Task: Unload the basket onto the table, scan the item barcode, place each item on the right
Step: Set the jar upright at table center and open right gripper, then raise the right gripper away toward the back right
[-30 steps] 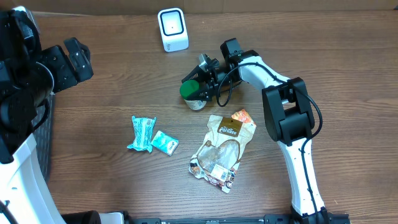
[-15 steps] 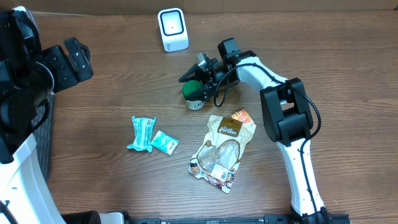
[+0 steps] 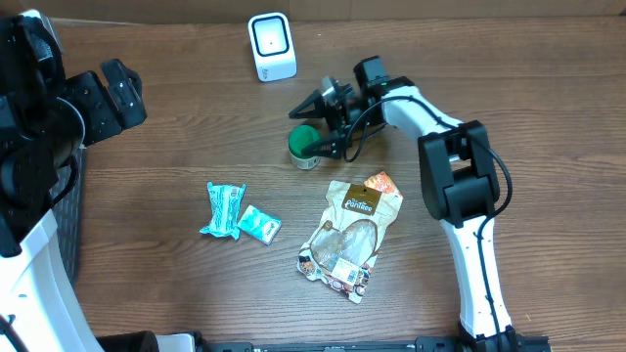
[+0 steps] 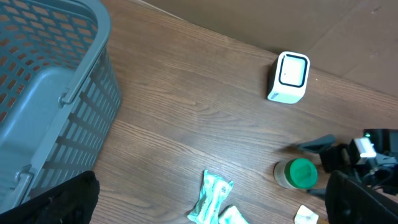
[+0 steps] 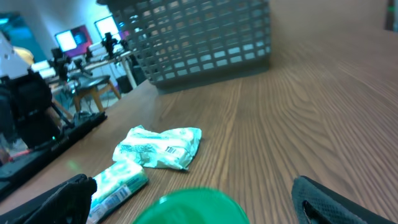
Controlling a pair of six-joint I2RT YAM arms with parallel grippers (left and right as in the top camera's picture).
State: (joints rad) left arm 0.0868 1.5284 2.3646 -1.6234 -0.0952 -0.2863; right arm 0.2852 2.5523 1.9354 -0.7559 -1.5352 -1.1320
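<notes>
- Where the dark wood-grain table point(image 3: 166, 293) runs nearest the arm bases, a printed snack pouch point(image 3: 350, 235) lies flat, right of centre.
- Left of the pouch: two crumpled teal packets point(image 3: 223, 208) and point(image 3: 259, 225), side by side and touching.
- Left edge: grey lattice basket point(image 4: 56, 93) stands on the table. The left gripper point(image 3: 132, 95) hangs near it, jaws spread wide, nothing between them.
- Mid-table, beyond the pouch and apart from it: green-lidded jar point(image 3: 305, 147), upright on the wood.
- Right gripper point(image 3: 308, 127) at the jar, jaws spread wide, one finger on either side of the lid. Cannot tell whether a finger touches it.
- Far edge: white scanner point(image 3: 271, 46), upright, well apart from the jar, further back and to the left.
- Behind the table, a plain tan wall. The right wrist view, looking across the surface, shows a blurred room with lit monitors point(image 5: 74, 38).
</notes>
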